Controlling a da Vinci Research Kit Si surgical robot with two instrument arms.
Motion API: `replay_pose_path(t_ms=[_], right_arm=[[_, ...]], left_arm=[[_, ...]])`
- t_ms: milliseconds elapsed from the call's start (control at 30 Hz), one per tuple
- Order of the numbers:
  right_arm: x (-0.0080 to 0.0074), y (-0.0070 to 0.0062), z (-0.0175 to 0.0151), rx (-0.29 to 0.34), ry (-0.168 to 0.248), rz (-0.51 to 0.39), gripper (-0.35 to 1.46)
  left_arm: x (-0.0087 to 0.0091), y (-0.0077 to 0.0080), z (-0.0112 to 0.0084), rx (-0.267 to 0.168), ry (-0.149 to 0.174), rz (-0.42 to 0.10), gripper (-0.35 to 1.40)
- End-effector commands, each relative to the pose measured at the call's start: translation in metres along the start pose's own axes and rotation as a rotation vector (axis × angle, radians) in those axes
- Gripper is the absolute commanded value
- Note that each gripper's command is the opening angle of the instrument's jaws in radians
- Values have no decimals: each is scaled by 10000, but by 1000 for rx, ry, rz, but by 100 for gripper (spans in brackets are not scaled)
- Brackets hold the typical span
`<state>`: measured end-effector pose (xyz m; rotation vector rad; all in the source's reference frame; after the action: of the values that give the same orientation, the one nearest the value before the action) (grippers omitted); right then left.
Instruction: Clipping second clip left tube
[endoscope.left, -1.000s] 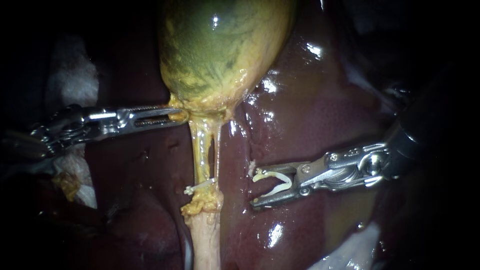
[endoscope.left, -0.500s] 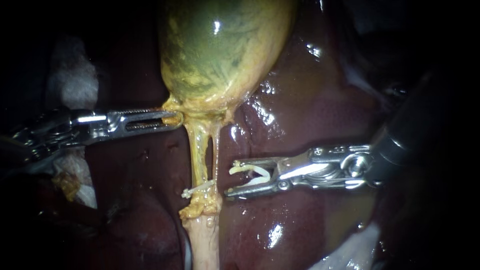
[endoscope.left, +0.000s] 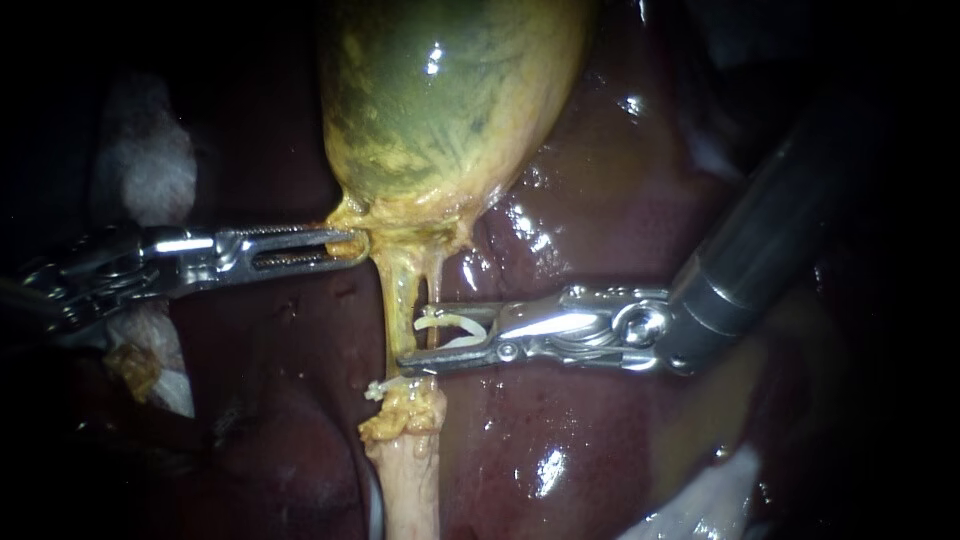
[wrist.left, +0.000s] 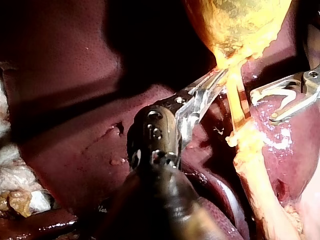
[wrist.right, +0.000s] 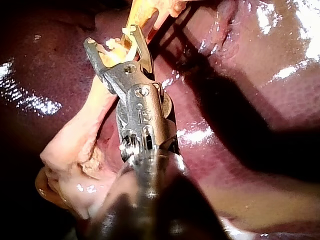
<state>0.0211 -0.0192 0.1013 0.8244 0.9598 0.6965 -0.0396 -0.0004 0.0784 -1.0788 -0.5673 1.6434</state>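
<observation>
The green-yellow gallbladder (endoscope.left: 440, 100) hangs over the liver (endoscope.left: 620, 220). Two tubes run down from its neck: a thicker yellow left tube (endoscope.left: 398, 300) and a thin right tube (endoscope.left: 437, 285). A white clip (endoscope.left: 392, 381) sits across the left tube low down. My left instrument (endoscope.left: 345, 244) is shut on the gallbladder neck, also seen in the left wrist view (wrist.left: 215, 82). My right instrument (endoscope.left: 415, 338) has its jaws wide apart with an open white clip (endoscope.left: 455, 328) seated between them. Its tips reach both tubes just above the lower clip. The right wrist view shows these jaws (wrist.right: 112, 45) at the tube (wrist.right: 136, 15).
A pale stump (endoscope.left: 410, 480) continues below the lower clip, with yellow fat (endoscope.left: 405, 410) around it. White gauze (endoscope.left: 145, 160) lies behind my left instrument, and more gauze (endoscope.left: 700, 505) lies at the lower right. Wet liver surface surrounds the tubes.
My right instrument has moved left across the liver with its open clip, from well clear of the tubes to its tips at them. My left instrument has kept its hold.
</observation>
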Motion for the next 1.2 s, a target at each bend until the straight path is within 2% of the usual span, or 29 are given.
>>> replay_pose_path(t_ms=[33, 367, 733, 1033, 1200], right_arm=[[-2, 2, 1, -1, 0, -1, 55], [-18, 19, 10, -3, 2, 17, 50], [-18, 23, 18, -5, 0, 34, 50], [-29, 38, 25, -43, -54, 25, 50], [-31, 41, 30, -49, -57, 48, 51]], left_arm=[[0, 1, 0, 1, 0, 0, -35], [1, 4, -1, -2, -1, -1, -35], [2, 7, -1, -5, -2, -2, -35], [3, 8, -2, -5, -2, -3, -35], [3, 10, -2, -5, -2, -3, -35]])
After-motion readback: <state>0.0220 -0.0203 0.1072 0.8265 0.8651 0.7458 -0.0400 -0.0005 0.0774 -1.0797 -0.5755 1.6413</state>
